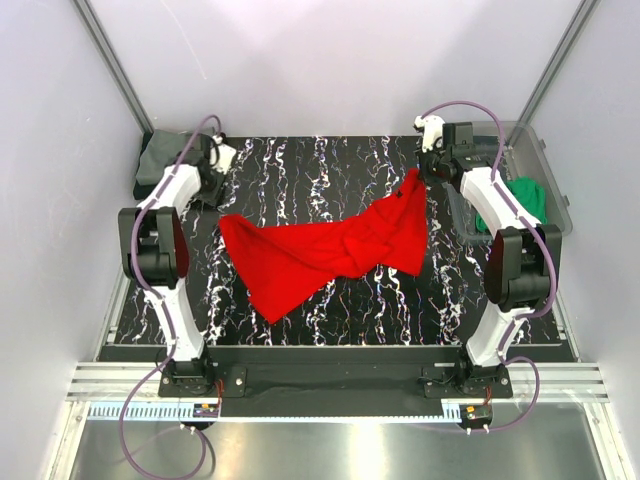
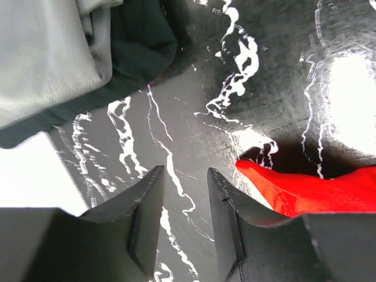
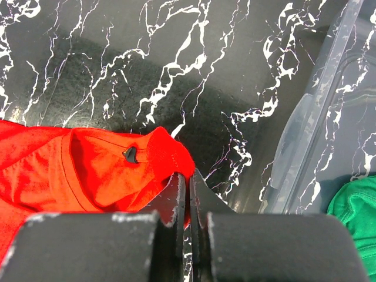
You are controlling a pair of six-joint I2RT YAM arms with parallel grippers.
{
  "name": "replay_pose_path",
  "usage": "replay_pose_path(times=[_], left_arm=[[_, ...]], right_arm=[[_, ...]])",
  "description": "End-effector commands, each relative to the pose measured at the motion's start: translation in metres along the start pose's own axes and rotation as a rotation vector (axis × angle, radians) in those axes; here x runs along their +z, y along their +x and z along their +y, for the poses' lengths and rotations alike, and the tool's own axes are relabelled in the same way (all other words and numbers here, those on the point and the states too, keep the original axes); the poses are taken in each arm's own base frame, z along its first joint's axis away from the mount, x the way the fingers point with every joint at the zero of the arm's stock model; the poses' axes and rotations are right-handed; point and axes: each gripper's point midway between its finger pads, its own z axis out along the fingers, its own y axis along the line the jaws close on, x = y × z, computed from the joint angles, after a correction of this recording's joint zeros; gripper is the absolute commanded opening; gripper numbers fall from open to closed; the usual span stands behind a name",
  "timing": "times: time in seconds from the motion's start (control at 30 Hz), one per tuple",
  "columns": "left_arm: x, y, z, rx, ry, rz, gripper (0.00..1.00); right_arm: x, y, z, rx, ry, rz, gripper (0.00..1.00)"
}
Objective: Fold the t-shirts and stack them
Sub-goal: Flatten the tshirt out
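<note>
plain pale walls (image 1: 330, 70) closed in a black table (image 1: 300, 160) veined with white. a shiny metal sheet (image 1: 350, 450) lay along its near edge.

**Left hand open over the tabletop, red shirt corner beside it**

On my left wrist camera the left hand (image 2: 185, 176) has its two dark fingers (image 2: 147, 211) parted. Nothing sits between them, and only the black, white-veined tabletop (image 2: 194, 100) shows through the gap. Just right of the right finger lies a pointed corner of the red t-shirt (image 2: 317, 191), running off the right edge; I cannot tell whether it touches the finger. In the upper left corner a grey-olive t-shirt (image 2: 41, 59) lies over a dark t-shirt (image 2: 141, 41), both well apart from the fingers. Bright glare washes the tabletop at upper right.
</note>
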Motion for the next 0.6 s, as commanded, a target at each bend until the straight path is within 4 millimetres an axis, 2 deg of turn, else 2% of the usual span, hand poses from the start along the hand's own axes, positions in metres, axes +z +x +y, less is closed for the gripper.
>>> replay_pose_path(times=[0.0, 0.13, 0.23, 0.57], left_arm=[[-0.002, -0.007, -0.012, -0.105, 0.17, -0.016, 0.39], [-0.005, 0.001, -0.044, -0.1, 0.41, 0.009, 0.42], [0.004, 0.011, -0.06, -0.112, 0.526, 0.039, 0.43], [0.017, 0.021, -0.057, -0.146, 0.576, 0.06, 0.42]], right_arm=[[-0.019, -0.026, 0.006, -0.001, -0.013, -0.083, 0.0], [-0.016, -0.025, 0.006, 0.0, -0.016, -0.075, 0.0], [-0.016, -0.026, 0.006, 0.0, -0.018, -0.075, 0.0], [-0.021, -0.023, 0.005, -0.013, -0.007, -0.07, 0.0]])
